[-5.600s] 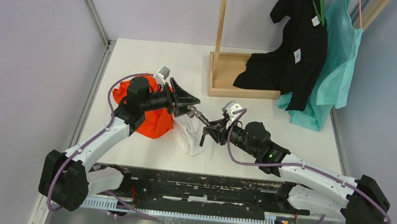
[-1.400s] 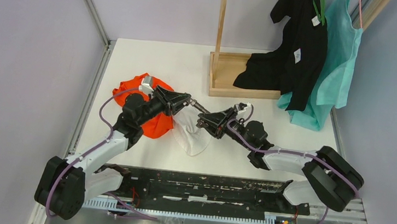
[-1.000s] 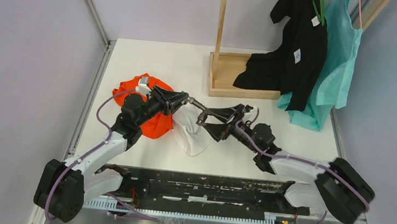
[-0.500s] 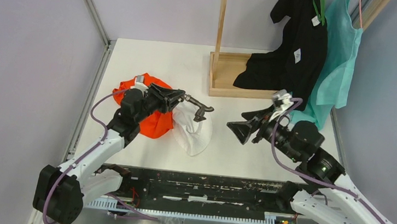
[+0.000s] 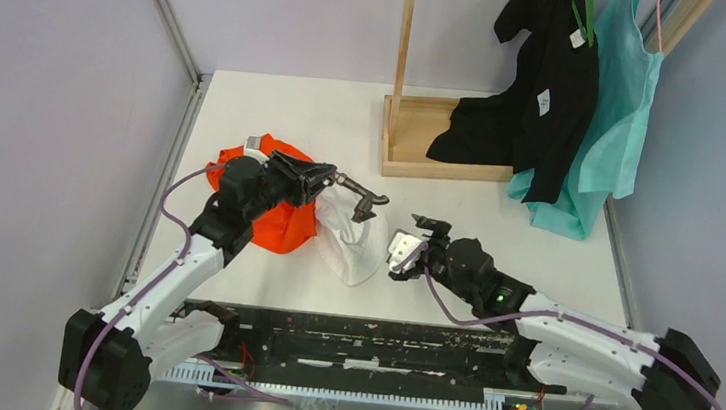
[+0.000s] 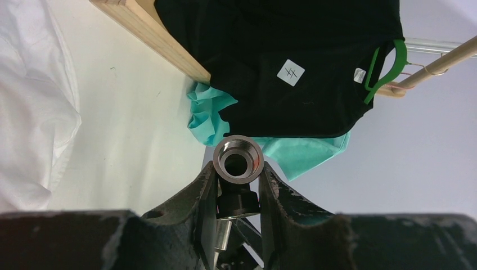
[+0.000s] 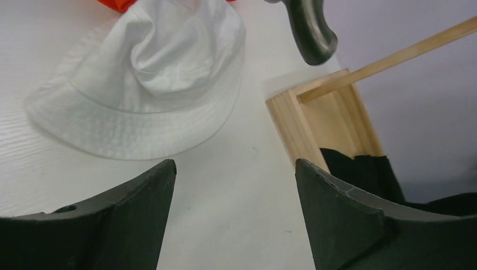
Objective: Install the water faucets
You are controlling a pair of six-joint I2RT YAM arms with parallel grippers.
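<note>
1. Left fingers [image 6: 205, 188] are clenched on the water faucet [image 6: 239, 160], one pressed to each side of its body; the left gripper [image 5: 330, 176] holds it in the air above the white hat [image 5: 353, 249], clear of the table [image 5: 277, 116].
2. Spread wide, the right gripper [image 7: 233, 169] has nothing between its fingers; it hangs low over the table, just right of the hat and apart from the faucet.
3. What changed: a second ago the right gripper was up against the faucet's free end, facing the left one; it then swung away to the right; now it has dropped back near the hat, empty; the faucet has stayed with the left gripper, hardly shifted.
4. My reading: the faucet's bent far end stays on with no support from the right, so the parts seem joined; whether the thread is fully home cannot be told.
5. Seen from above, the long axis runs out from the left fingers toward the right and slightly toward the arm bases; the far end bends toward the near edge; in the left wrist view an open threaded mouth faces the camera.
</note>
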